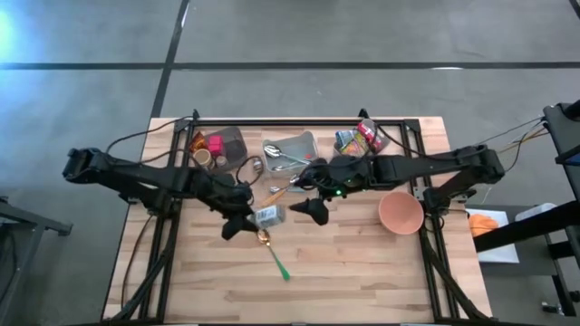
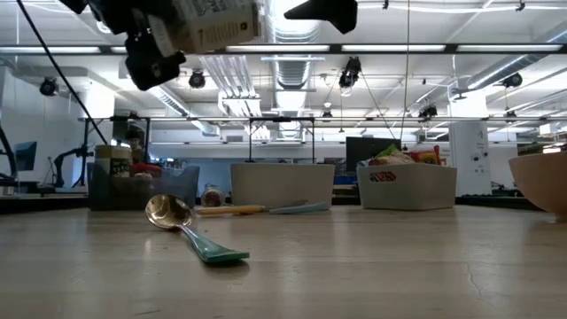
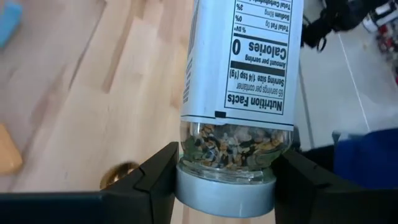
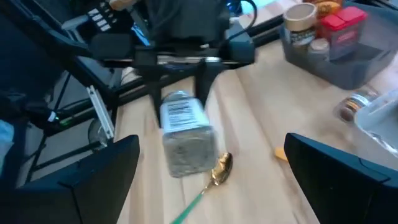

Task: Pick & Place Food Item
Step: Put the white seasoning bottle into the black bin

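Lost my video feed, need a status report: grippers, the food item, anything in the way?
Left gripper shut on seasoning jar, held up over the table. Right gripper open, facing it, empty. Gold spoon lies on the table right below the jar.

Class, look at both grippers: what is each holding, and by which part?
Left gripper clamps a clear labelled seasoning jar at its grey-capped end. Right gripper is open, empty.

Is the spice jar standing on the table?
No, the left tool holds the spice jar up in the air, high above the spoon.
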Controlling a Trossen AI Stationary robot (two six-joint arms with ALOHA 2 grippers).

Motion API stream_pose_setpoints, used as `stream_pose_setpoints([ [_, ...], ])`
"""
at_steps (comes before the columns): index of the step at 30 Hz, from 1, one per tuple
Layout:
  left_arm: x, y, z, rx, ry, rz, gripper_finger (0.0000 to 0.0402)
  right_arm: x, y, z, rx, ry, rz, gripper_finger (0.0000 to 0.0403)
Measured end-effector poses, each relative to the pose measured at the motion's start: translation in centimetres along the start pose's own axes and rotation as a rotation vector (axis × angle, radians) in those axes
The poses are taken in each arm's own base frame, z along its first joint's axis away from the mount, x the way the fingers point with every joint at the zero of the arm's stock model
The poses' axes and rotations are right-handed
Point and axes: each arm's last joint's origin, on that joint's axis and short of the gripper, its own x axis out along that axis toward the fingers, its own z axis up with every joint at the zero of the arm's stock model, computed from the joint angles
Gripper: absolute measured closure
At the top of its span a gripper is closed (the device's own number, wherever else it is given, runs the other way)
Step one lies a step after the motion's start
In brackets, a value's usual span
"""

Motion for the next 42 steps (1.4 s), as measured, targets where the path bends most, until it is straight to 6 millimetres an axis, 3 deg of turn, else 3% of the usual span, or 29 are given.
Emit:
stream_pose_setpoints([
  [12, -1.6, -1.4, 3.3, 0.090, -0.097, -0.018, 0.0208, 2.3, 0.6, -0.1, 0.042, -0.003, 0.122, 0.0005],
  [32, -1.7, -1.6, 3.7, 0.093, -0.103, -0.024, 0.0208, 3.8, 0.6, -0.2, 0.045, -0.031, 0.150, 0.0009],
  [36, -1.7, -1.6, 3.7, 0.095, -0.098, -0.038, 0.0208, 3.8, 0.6, -0.3, 0.045, -0.027, 0.144, 0.0037],
  [42, -1.7, -1.6, 3.7, 0.095, -0.098, -0.039, 0.0208, 4.2, 0.5, -0.5, 0.063, -0.016, 0.138, 0.0119],
])
